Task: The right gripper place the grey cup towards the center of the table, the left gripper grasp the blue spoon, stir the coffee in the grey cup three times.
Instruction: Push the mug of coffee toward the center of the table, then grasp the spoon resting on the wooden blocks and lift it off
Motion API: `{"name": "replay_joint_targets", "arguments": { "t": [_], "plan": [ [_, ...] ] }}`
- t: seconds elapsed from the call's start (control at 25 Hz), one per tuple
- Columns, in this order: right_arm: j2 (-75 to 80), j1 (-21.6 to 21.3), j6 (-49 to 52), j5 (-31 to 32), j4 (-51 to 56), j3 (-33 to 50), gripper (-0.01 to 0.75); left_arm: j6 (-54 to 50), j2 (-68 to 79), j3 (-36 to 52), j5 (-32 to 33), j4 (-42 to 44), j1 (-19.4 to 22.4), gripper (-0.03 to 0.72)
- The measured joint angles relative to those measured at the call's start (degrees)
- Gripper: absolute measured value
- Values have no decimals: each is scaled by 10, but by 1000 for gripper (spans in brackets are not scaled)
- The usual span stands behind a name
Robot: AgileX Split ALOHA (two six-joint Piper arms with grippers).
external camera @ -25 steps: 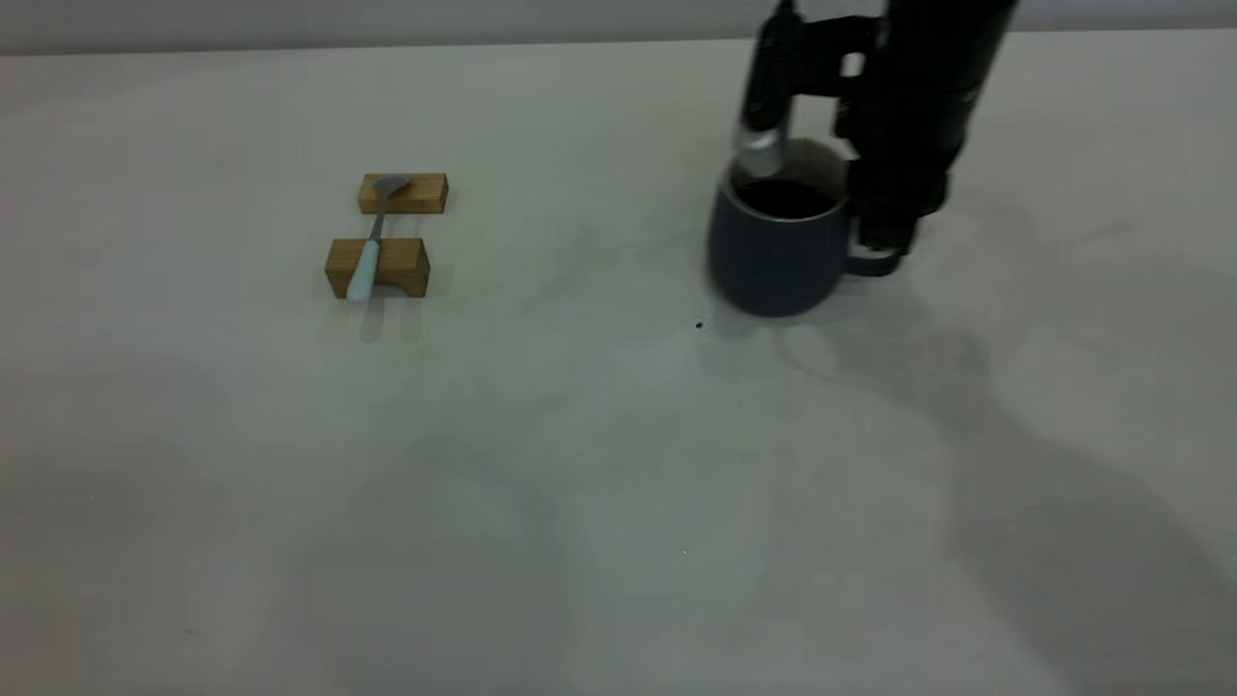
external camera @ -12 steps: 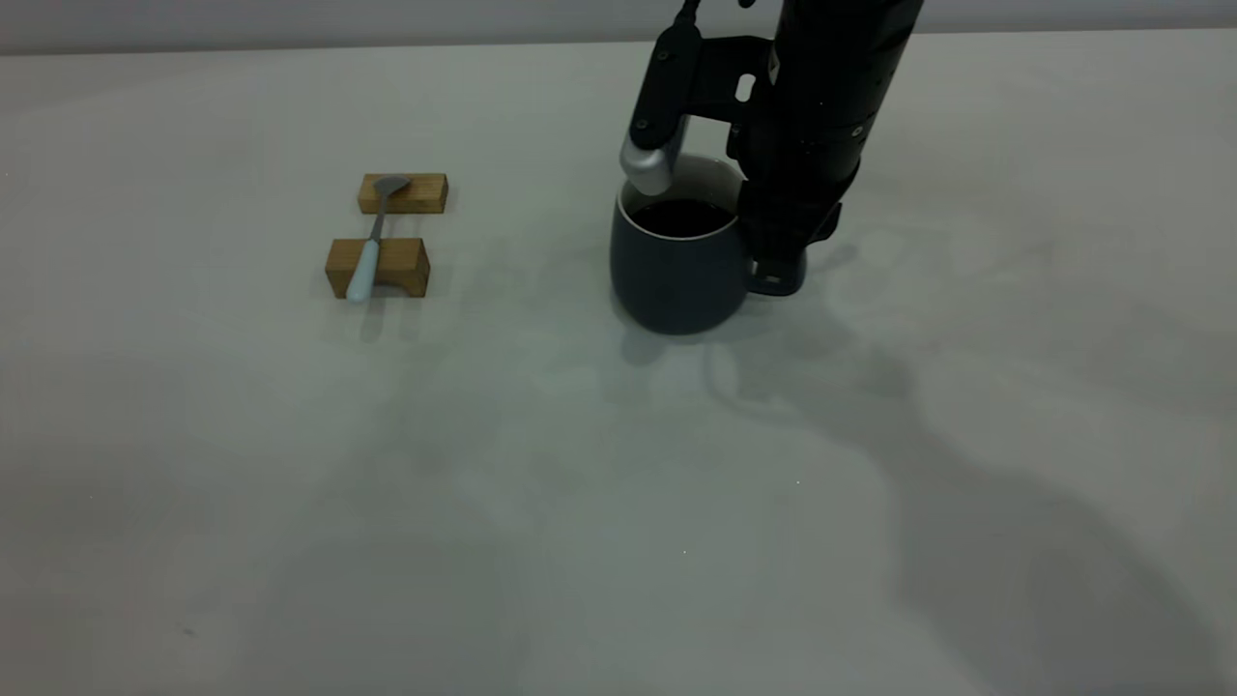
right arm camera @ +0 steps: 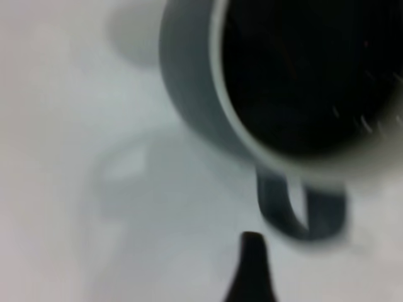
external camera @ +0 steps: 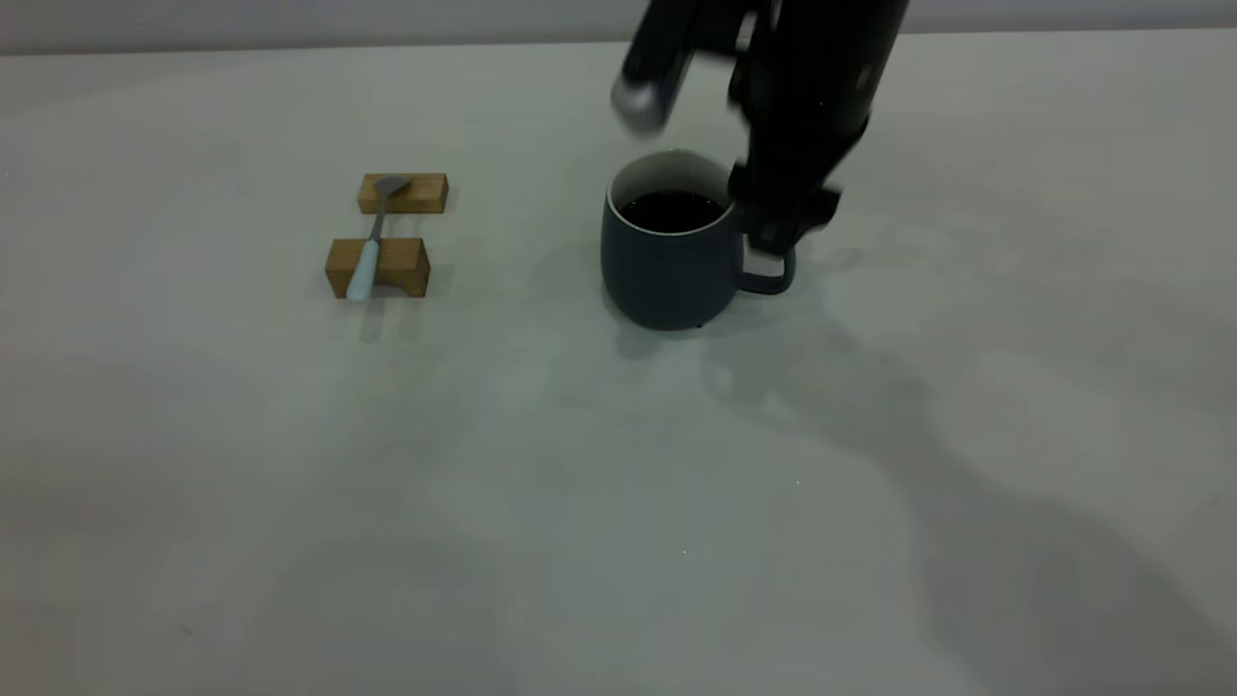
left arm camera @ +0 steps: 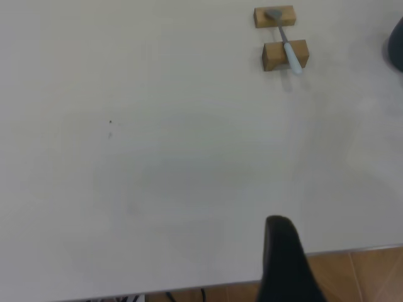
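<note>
The grey cup (external camera: 667, 271) stands upright near the middle of the table (external camera: 618, 503), its handle (external camera: 775, 280) turned to the right and dark coffee (external camera: 674, 210) inside. My right gripper (external camera: 710, 164) hangs open just above it. Its silver fingertip (external camera: 638, 101) is over the cup's far left rim and its black one is beside the handle, neither touching the cup. The right wrist view shows the cup (right arm camera: 201, 107) and coffee (right arm camera: 308, 75) from close above. The blue spoon (external camera: 367, 253) (left arm camera: 288, 50) lies across two wooden blocks at the left. My left gripper (left arm camera: 280, 251) is over the table's near edge, far from the spoon.
Two brown wooden blocks (external camera: 404, 193) (external camera: 387, 268) carry the spoon, bowl on the far one, handle on the near one. The table's edge (left arm camera: 352, 251) and a brown floor show in the left wrist view. The cup's side (left arm camera: 398, 44) shows at that view's border.
The right gripper carried the cup leftward toward the table's middle and set it down. It has now let go and risen above the rim. The spoon has not moved.
</note>
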Motion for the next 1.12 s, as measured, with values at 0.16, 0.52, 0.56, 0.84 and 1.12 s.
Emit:
{"name": "replay_joint_targets", "arguments": {
  "t": [0.16, 0.52, 0.56, 0.84, 1.12],
  "plan": [
    [-96, 0, 18, 195, 18, 0, 718, 0, 0, 0, 0, 0, 0, 519],
    [-359, 0, 130, 379, 45, 13, 691, 0, 0, 0, 0, 0, 0, 519],
    [-383, 0, 130, 380, 47, 17, 690, 0, 0, 0, 0, 0, 0, 519],
    [-624, 0, 124, 391, 48, 159, 675, 0, 0, 0, 0, 0, 0, 519],
    [-919, -30, 226, 394, 75, 351, 633, 0, 0, 0, 0, 0, 0, 519]
  ]
}}
